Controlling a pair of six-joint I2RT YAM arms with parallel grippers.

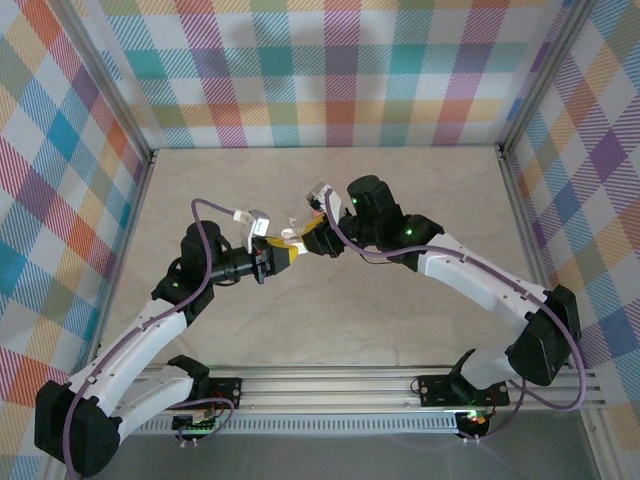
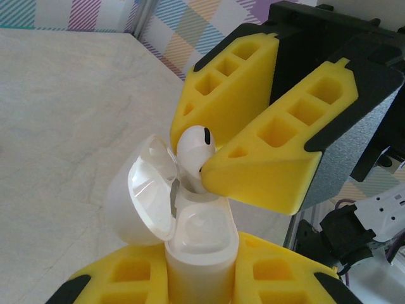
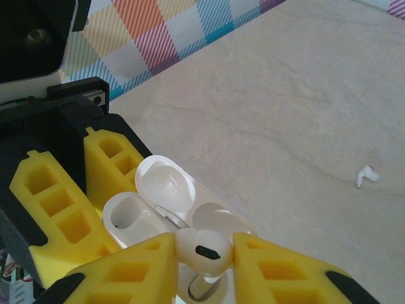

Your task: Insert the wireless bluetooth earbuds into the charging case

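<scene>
On my feed the worktop [image 1: 250,180] is beige, marble-look, with faint veins running through it. Pastel plaid walls [image 1: 340,70] box it in on three sides, with silver metal posts [image 1: 106,75] at the corners. A slotted aluminium rail [image 1: 330,385] runs along the near edge.

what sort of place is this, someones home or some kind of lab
Probably a robot test cell, not a home: plaid walls on a metal frame box in the table, and two robot arms are bolted to a rail at its near edge.
</scene>
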